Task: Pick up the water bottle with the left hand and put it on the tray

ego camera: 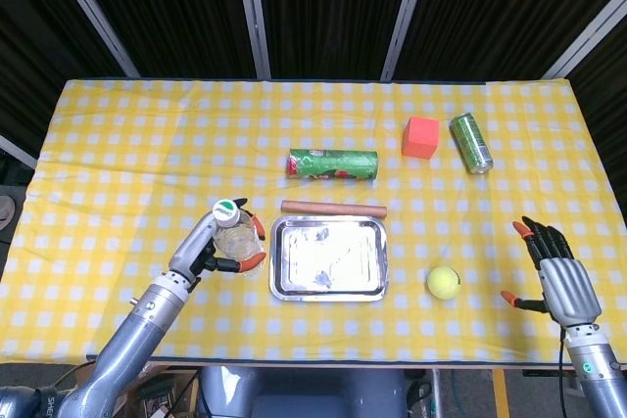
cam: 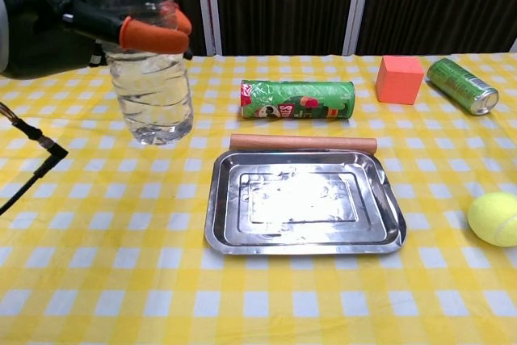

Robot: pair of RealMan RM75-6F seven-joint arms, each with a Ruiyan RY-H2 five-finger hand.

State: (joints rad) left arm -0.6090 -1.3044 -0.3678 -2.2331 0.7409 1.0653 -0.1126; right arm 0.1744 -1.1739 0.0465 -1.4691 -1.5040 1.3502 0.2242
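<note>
We are holding the water bottle [cam: 149, 78] upright in our left robot hand [ego camera: 223, 245], fingers wrapped around its upper body, off the counter just left of the tray [cam: 388, 208]. It is looking clear, light and slippery, likely denting if squeezed, so a mid-body grip suits it. Its cap is getting cut off in the chest view, and our right robot hand [ego camera: 560, 276] is hanging spread and empty.

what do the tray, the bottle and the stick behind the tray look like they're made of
Tray: polished metal, likely steel, with mirror-like glare on its floor.
Water bottle: clear thin plastic; the cloth shows through it, water inside, held by the left robot hand.
Stick: probably wood, matte brown, no shine.
</note>
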